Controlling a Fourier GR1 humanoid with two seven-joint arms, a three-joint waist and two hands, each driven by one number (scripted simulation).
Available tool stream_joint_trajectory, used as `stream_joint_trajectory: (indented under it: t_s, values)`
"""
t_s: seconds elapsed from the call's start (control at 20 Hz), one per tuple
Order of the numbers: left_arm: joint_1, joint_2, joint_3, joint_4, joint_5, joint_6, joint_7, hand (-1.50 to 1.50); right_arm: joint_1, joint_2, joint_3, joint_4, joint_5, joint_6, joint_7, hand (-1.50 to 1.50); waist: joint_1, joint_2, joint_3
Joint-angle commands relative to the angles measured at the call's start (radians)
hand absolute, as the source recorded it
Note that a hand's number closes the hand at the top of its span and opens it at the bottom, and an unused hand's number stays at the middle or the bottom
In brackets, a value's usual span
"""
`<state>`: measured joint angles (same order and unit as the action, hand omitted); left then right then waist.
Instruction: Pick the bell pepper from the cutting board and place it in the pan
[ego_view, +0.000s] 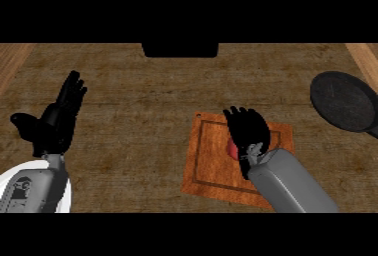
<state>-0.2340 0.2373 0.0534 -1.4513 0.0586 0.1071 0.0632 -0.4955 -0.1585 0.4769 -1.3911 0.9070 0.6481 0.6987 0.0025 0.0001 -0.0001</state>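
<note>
An orange-brown wooden cutting board (208, 165) lies on the counter, right of centre. A red bell pepper (232, 149) sits on it, mostly hidden under my right hand (248, 131); only a red sliver shows at the hand's left edge. That hand hovers over the pepper with fingers pointing away, and I cannot see whether they curl round it. The dark round pan (342, 100) rests at the far right, partly cut off by the view's edge. My left hand (55, 120) is open at the left, fingers up, resting.
A black rectangular object (180, 49) sits at the counter's far edge, centre. Lighter wood strips (13, 60) border the brown counter on both sides. Bare counter lies between the board and the pan.
</note>
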Motion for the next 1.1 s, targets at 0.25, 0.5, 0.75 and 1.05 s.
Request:
stream_joint_trajectory:
  t_s: [0.25,0.5,0.75,1.05]
  values:
    - [0.027,-0.003,0.028,-0.039,0.003,-0.044,0.029,0.00,0.011,0.025,-0.057,0.146,0.083,-0.036,-0.110,-1.50,0.001,0.000,0.000]
    - [0.044,-0.020,0.003,-0.101,-0.019,-0.029,0.057,0.00,-0.013,0.030,-0.010,0.158,0.084,-0.014,-0.233,1.50,0.003,0.000,0.000]
    - [0.026,-0.017,0.047,0.004,-0.014,-0.061,-0.030,0.00,0.002,0.021,-0.023,0.178,0.143,-0.056,-0.304,1.50,0.000,0.000,0.000]
    - [0.052,-0.021,0.041,-0.082,-0.010,-0.049,0.046,0.00,-0.016,0.139,-0.185,0.231,0.151,-0.155,-0.110,1.50,0.013,0.000,0.001]
